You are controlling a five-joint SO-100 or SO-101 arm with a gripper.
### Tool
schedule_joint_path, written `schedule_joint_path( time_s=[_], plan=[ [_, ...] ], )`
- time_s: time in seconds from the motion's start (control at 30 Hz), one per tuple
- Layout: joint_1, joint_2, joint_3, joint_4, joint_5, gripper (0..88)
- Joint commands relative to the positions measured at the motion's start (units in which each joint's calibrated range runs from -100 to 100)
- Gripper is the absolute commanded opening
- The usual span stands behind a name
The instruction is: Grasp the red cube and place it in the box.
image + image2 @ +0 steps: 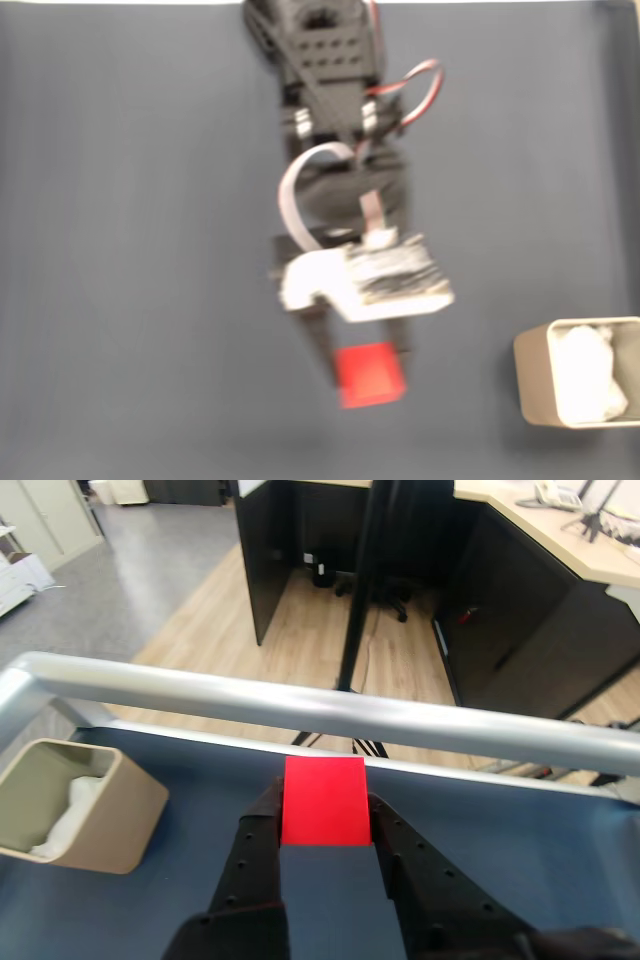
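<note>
Wrist view: cube (323, 800) sits between the two black fingers (255, 855), one on each side face, at the fingertips. Both fingers appear to touch its flanks, so the gripper (323, 815) reads as clamped on the cube. Whether the cube rests on the blue-grey table (520, 850) or is just off it, cannot tell.

Fixed view, blurred: cube (369, 374) shows below the white wrist housing, at the gripper (368, 362) tip, mid-table (120, 250). Box (533, 378) lies well apart to the right, at the lower right edge, white lining inside. In the wrist view the box (120, 825) is at left, near the silver rail (300, 705).

Handling, as judgement: cube looks small, rigid and light, with flat matte faces, so little slip risk and no crushing worry. Best hold is on two opposite flat faces, centred, fingers square to them; that seems to be the hold now. An off-centre or corner pinch could let it twist. Box walls look thin, and the lining is soft, so a low release should land gently.
</note>
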Motion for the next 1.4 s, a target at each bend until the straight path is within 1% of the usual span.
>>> schedule_joint_path(
  time_s=[0.0,0.43,0.97,1.37],
  plan=[
    [-3.41,-0.38,-5.06,0.36,-0.29,0.0],
    [-8.17,2.91,-9.53,1.51,0.00,0.0],
    [-14.35,7.33,-14.09,0.85,-1.86,0.0],
    [-17.48,10.80,-17.47,-0.30,-0.78,0.0]
  ],
)
